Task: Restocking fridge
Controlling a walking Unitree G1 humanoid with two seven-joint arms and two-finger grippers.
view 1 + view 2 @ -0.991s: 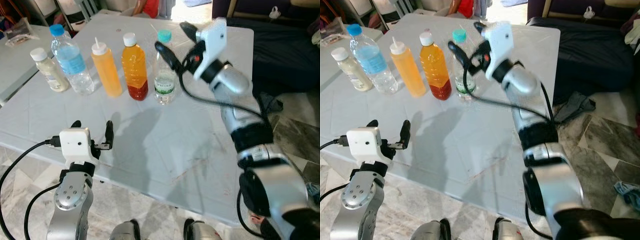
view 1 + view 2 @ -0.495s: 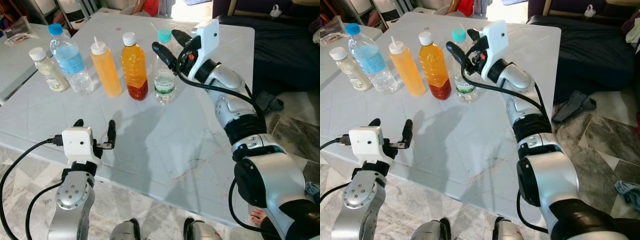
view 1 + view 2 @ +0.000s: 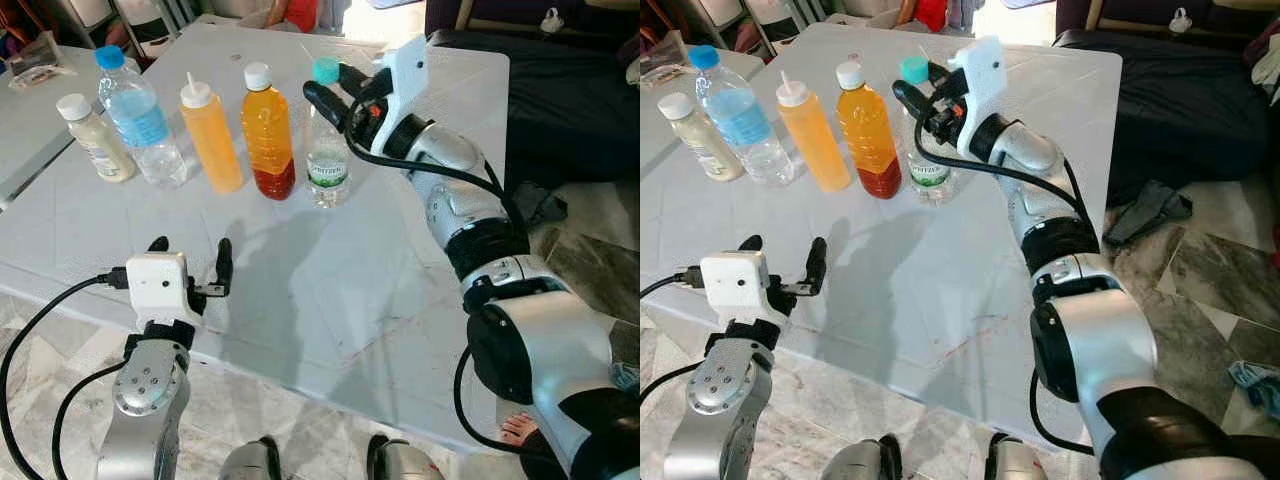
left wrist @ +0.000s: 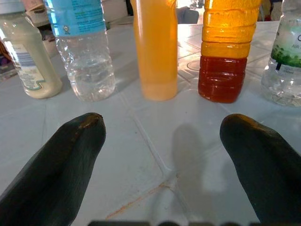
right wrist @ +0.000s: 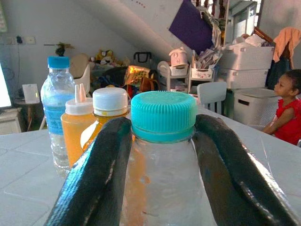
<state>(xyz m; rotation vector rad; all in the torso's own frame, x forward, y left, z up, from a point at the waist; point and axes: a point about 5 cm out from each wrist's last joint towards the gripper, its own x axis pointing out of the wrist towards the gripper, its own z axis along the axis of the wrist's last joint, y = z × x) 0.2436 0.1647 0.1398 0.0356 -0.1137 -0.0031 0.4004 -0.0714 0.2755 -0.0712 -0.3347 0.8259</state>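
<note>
- Five bottles stand in a row on your white table (image 3: 380, 300), running from the upper left of the head view toward the upper middle.
- Far left in that row you have a small cream-filled bottle (image 3: 93, 138) with a white cap.
- Next to it stands a clear water bottle with a blue cap (image 3: 140, 120) and a blue label.
- Then comes a pale orange squeeze bottle (image 3: 211, 138) with a white nozzle top.
- Just right of that is an amber bottle (image 3: 268, 132) with a white cap, its contents darker red at the base.
- Last in the row, at the upper middle, is the clear bottle with a teal cap (image 3: 327, 150) and a green label.
- Your left gripper (image 3: 187, 262) sits at the lower left of the head view, low over the near edge of the table, well short of the row. Its fingers are spread wide with nothing between them; the left wrist view looks between them at the bottles.
- Your right gripper (image 3: 330, 88) reaches in from the right to the upper middle, at the neck of the teal-capped bottle. In the right wrist view its two fingers (image 5: 96, 169) sit on either side of the neck, just under the cap, close against it; you cannot tell whether they are actually pressing on it.
- A person in a red top (image 5: 284, 108) shows at the right edge of the right wrist view, beyond the table.
</note>
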